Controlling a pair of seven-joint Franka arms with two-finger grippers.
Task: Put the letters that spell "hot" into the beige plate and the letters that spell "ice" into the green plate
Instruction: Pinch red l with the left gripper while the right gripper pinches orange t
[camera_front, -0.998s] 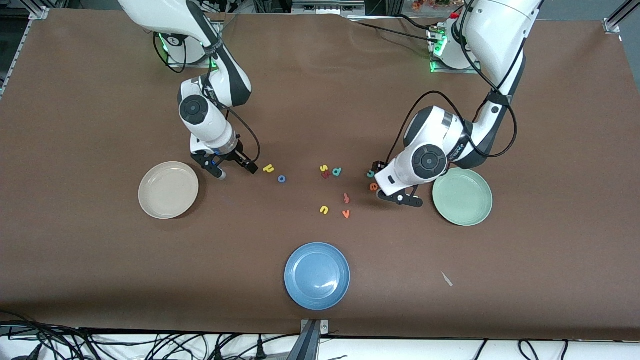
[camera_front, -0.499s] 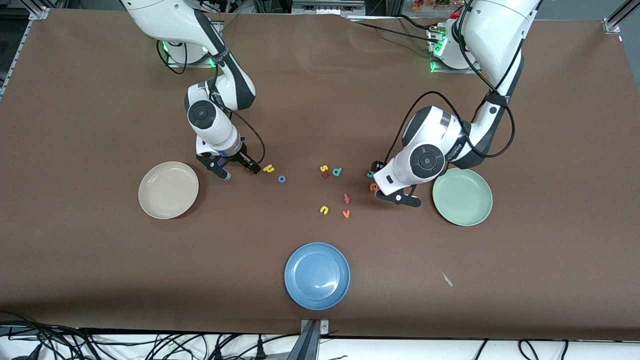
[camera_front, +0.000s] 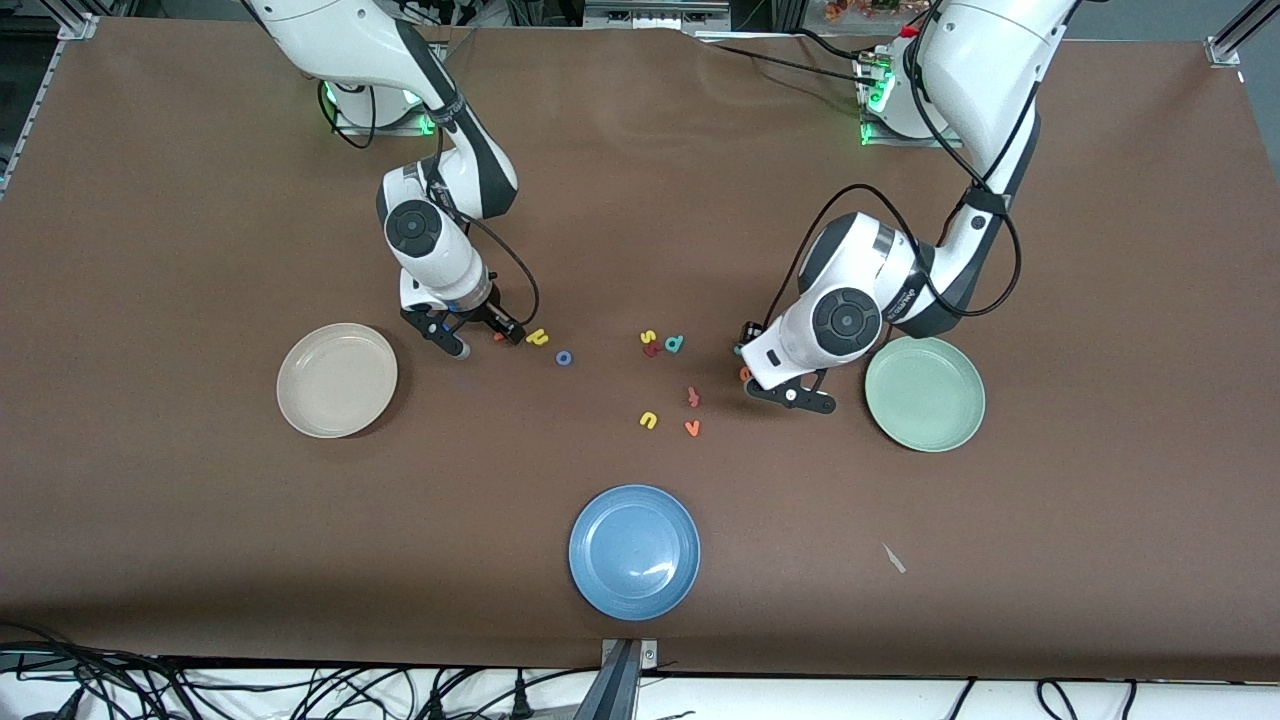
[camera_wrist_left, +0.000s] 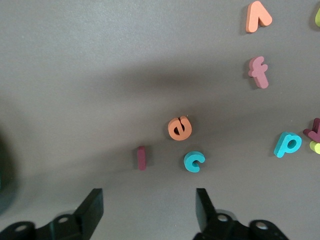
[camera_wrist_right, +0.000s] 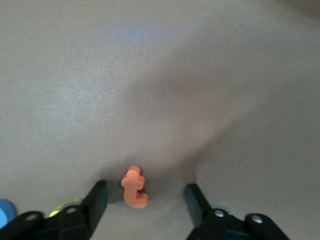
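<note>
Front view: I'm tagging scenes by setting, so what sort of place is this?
Probably a robotics lab: two arms bolted to a brown-covered table, loose cables along its edge, and foam letters with plates as test props.

White arms (camera_front: 430, 240), black joints, black cables.

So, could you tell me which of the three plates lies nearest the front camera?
The blue plate; the beige plate and green plate both lie farther from it, one toward each arm's end.

The brown table (camera_front: 640, 180) carries three plates: beige (camera_front: 337, 380), green (camera_front: 925, 393), blue (camera_front: 634, 551). Small foam letters lie scattered mid-table; an orange t (camera_wrist_right: 134, 187) lies between the right jaws, while an i (camera_wrist_left: 142, 157), c (camera_wrist_left: 193, 161) and e (camera_wrist_left: 179, 128) lie just ahead of the left jaws.
</note>
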